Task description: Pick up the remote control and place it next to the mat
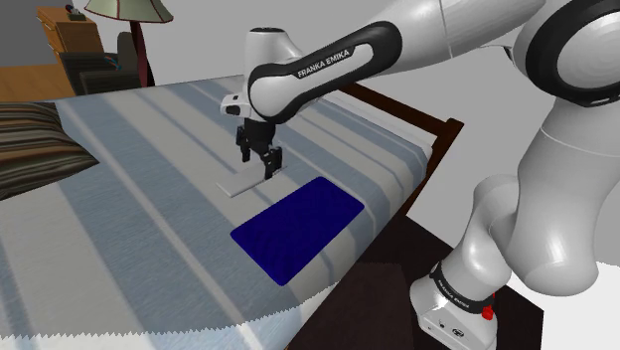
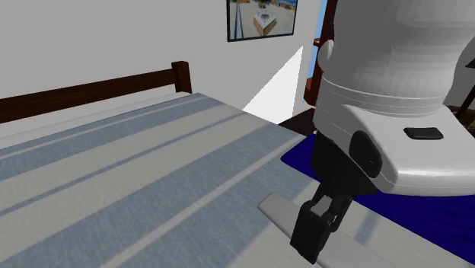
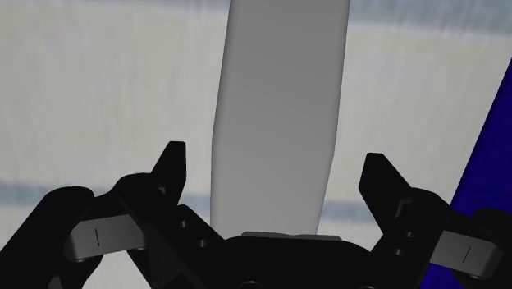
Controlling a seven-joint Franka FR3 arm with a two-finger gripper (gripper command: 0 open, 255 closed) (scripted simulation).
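One pale grey remote control [image 1: 241,183], one dark blue mat [image 1: 298,231], one striped bed [image 1: 139,214], one pillow [image 1: 35,149], one lamp [image 1: 126,8], one framed picture [image 2: 261,19].

— What is the bedspread [image 1: 139,209] like?
— Cloth, matt, with a faint grain in it.
— And the mat [image 1: 298,231] lying on it?
— Matt as well, flat and without sheen. I cannot tell its material.
— The remote [image 3: 279,115]?
— Smooth, plain and matt. Its material does not show either.
— The arm [image 1: 556,189]?
— A glossy, smooth shell with bright highlights, like hard plastic. The fingers [image 3: 170,168] are smooth with a duller sheen.
— The bed frame [image 2: 91,90]?
— Wood, smooth, with a low lustre.
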